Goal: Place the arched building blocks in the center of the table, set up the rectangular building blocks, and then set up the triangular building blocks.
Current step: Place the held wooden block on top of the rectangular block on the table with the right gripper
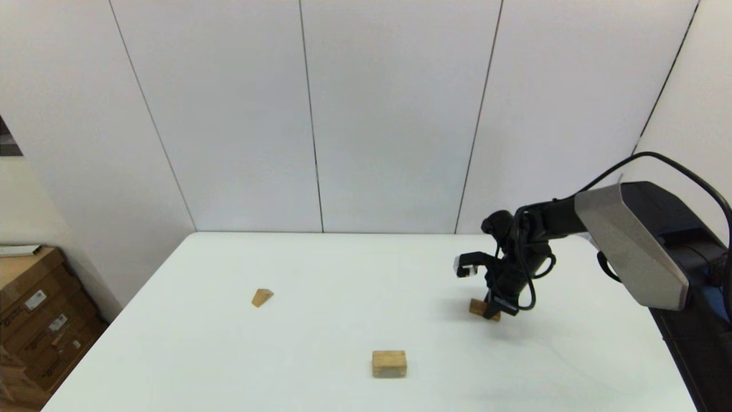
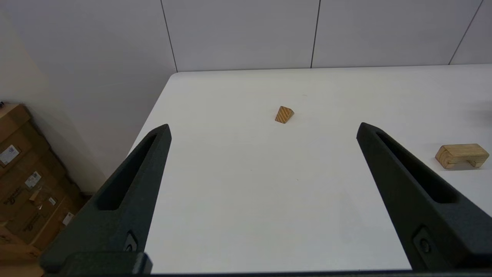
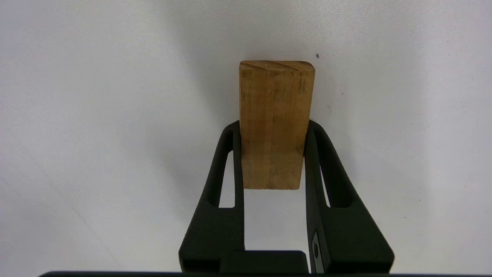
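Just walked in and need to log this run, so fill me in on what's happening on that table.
The right gripper is down on the right side of the white table, its two fingers closed on the sides of the flat rectangular block, which looks to be at or just above the surface. The arched block sits near the middle front of the table, hollow side down. The small triangular block lies untouched on the left. The left gripper is open and holds nothing, back from the table's left side.

Arched block: being seen resting hollow-down, near the table's front centre.
Rectangular slab: being clamped, possibly touching the tabletop.
Triangular wedge: lying at left.
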Controlling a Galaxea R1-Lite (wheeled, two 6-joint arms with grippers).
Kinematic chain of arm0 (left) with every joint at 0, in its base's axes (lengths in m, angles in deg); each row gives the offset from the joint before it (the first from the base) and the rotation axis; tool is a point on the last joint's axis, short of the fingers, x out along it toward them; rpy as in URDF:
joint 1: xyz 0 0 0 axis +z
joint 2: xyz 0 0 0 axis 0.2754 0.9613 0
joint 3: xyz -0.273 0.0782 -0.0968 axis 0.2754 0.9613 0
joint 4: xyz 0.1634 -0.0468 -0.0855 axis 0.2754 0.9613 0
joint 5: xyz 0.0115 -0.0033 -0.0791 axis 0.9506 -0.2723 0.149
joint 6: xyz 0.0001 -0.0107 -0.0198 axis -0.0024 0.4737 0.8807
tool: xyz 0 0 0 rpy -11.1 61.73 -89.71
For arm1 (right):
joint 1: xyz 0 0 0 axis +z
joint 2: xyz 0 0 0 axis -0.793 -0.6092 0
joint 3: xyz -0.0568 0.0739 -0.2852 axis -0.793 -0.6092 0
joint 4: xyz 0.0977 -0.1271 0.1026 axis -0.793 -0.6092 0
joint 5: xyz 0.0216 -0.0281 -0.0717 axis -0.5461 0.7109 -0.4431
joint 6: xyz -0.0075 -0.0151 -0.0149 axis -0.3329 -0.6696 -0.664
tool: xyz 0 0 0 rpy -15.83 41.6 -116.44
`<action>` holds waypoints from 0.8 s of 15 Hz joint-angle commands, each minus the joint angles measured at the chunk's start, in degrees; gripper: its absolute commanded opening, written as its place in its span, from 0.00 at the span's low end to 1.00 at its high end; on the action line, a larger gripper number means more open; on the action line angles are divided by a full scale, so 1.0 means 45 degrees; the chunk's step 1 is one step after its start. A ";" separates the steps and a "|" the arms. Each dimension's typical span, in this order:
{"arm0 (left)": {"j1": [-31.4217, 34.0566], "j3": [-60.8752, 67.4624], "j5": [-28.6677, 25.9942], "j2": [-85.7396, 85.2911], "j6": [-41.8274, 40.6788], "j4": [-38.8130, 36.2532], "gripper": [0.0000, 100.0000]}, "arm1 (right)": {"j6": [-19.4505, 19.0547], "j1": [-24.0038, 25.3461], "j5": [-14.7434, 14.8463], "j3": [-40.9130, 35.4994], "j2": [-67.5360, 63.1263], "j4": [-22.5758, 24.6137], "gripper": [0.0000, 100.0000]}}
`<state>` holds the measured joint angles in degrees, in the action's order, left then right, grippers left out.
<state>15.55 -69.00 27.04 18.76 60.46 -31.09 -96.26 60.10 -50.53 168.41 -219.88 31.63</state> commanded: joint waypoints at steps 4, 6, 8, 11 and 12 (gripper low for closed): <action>0.0000 0.0002 0.0000 0.0016 0.0002 -0.0001 1.00 | -0.0004 0.0062 -0.0047 -0.0024 0.1381 -0.0663 0.00; 0.0000 0.0002 0.0000 0.0016 0.0002 -0.0001 1.00 | 0.0016 0.0179 -0.0320 -0.0024 0.2436 -0.1386 0.00; 0.0000 0.0002 0.0000 0.0016 0.0002 -0.0001 1.00 | 0.0055 0.0433 -0.0477 -0.0024 0.3568 -0.2186 0.00; 0.0000 0.0002 0.0000 0.0016 0.0002 -0.0001 1.00 | 0.0133 0.1253 -0.0477 -0.0044 0.4857 -0.3378 0.00; 0.0000 0.0002 0.0000 0.0016 0.0002 -0.0001 1.00 | 0.0230 0.1800 -0.0477 -0.0024 0.5189 -0.3827 0.00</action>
<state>15.55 -69.00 27.04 18.76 60.45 -31.09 -95.29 64.70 -52.57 168.30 -202.08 17.63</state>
